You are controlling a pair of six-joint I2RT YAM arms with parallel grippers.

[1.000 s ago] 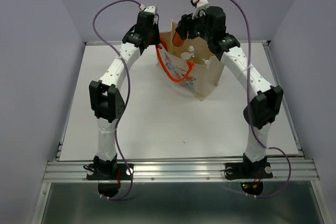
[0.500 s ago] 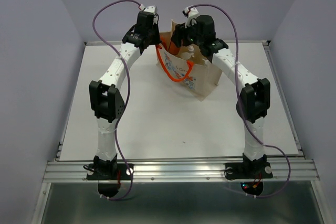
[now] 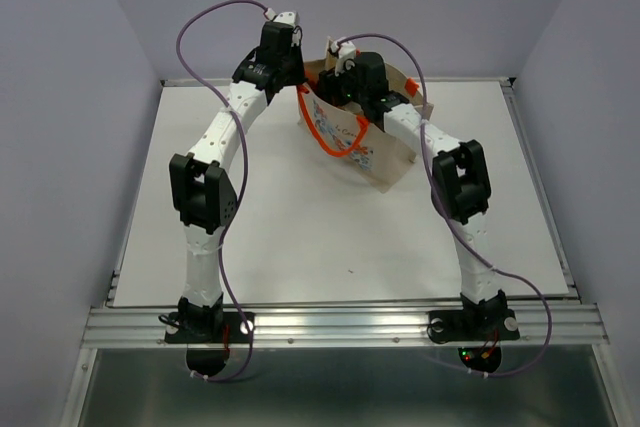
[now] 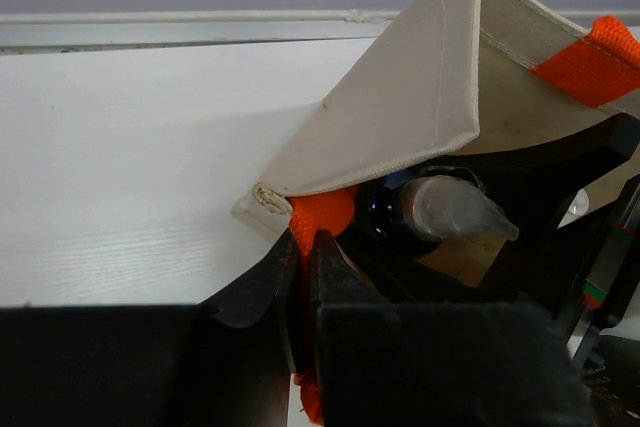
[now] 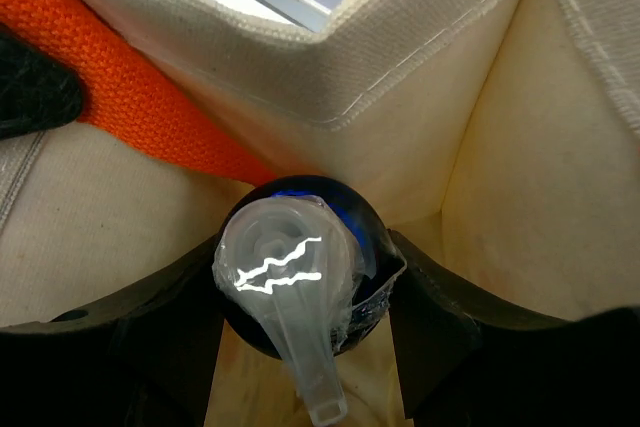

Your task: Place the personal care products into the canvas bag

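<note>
My right gripper (image 5: pixel 305 332) has just lowered into the canvas bag (image 3: pixel 396 152), clamped on the blue-banded bottle (image 5: pixel 290 257); the left gripper (image 4: pixel 303 272) pinches the orange tab (image 4: pixel 322 217). Release seems near.

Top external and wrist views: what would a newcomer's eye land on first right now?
The right gripper, down inside the open canvas bag at the back of the top view, clamps a pump bottle with a clear cap and blue collar. At the bag's left corner, the left gripper pinches the orange strap.
</note>
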